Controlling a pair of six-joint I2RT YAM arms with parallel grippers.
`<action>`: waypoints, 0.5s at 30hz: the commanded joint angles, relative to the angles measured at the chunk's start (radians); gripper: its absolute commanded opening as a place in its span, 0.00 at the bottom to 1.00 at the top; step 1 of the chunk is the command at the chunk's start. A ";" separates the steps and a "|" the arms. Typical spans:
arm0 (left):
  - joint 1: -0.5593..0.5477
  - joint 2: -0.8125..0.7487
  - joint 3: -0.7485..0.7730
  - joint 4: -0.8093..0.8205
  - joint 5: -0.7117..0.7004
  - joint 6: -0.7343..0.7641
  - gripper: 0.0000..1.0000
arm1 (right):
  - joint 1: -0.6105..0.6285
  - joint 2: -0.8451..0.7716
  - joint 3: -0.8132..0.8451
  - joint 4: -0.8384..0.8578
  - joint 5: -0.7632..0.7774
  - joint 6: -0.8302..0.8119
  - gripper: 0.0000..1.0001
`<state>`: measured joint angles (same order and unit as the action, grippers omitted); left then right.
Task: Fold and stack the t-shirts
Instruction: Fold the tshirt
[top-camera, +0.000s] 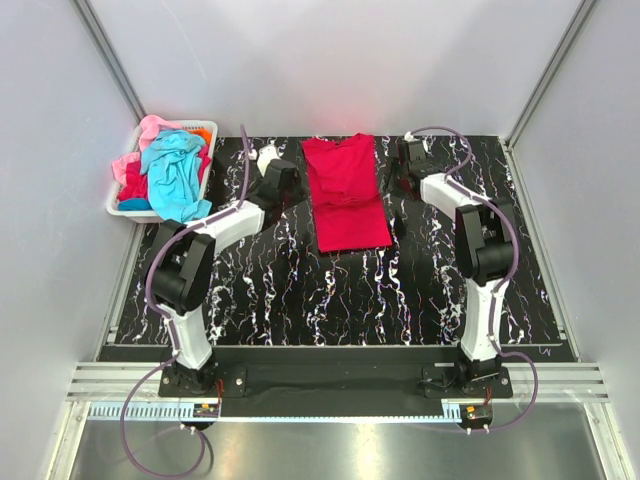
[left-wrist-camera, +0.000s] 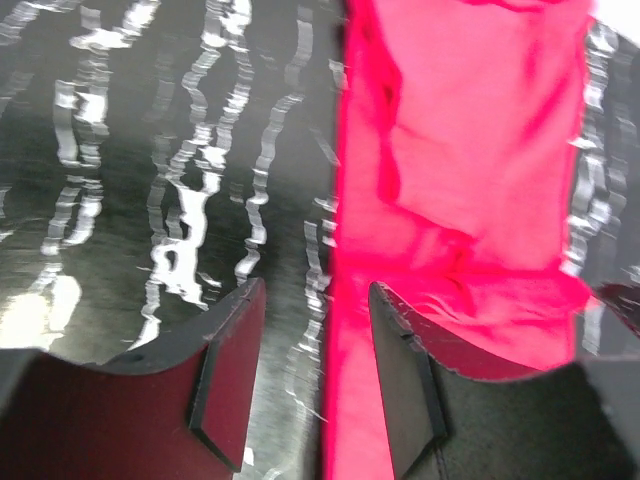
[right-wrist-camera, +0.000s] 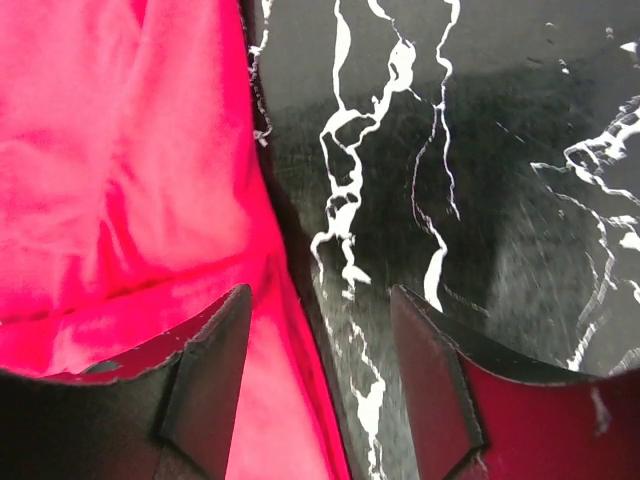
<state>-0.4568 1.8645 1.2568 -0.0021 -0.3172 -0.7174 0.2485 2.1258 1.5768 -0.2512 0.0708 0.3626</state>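
The crimson-red cloth t-shirt (top-camera: 345, 195), folded into a narrow strip, is laid on the black marbled bench (top-camera: 300, 290) at upper centre of the frame, its long axis running top to bottom. It is flanked by the left end effector (top-camera: 288, 186) and the right end effector (top-camera: 398, 170). Both are spread and empty, and each straddles one long edge. Neither is judged nearer.

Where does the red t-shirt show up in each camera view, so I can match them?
Top view: the red t-shirt lies at the far middle of the black marbled tabletop.
Left wrist: the red t-shirt fills the right half of the picture.
Right wrist: the red t-shirt fills the left half.
Shared landmark: the white-veined tabletop along the shirt's long edge.
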 joint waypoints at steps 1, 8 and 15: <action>0.006 -0.036 0.024 0.033 0.160 -0.027 0.49 | -0.005 -0.147 -0.062 0.055 0.005 0.024 0.63; -0.008 -0.037 0.007 0.004 0.457 -0.093 0.33 | -0.002 -0.273 -0.213 0.055 -0.098 0.052 0.58; -0.100 0.007 0.036 -0.097 0.520 -0.097 0.15 | 0.032 -0.293 -0.342 0.021 -0.247 0.070 0.45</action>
<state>-0.5194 1.8565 1.2549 -0.0586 0.1238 -0.8059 0.2543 1.8584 1.2758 -0.2230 -0.0914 0.4168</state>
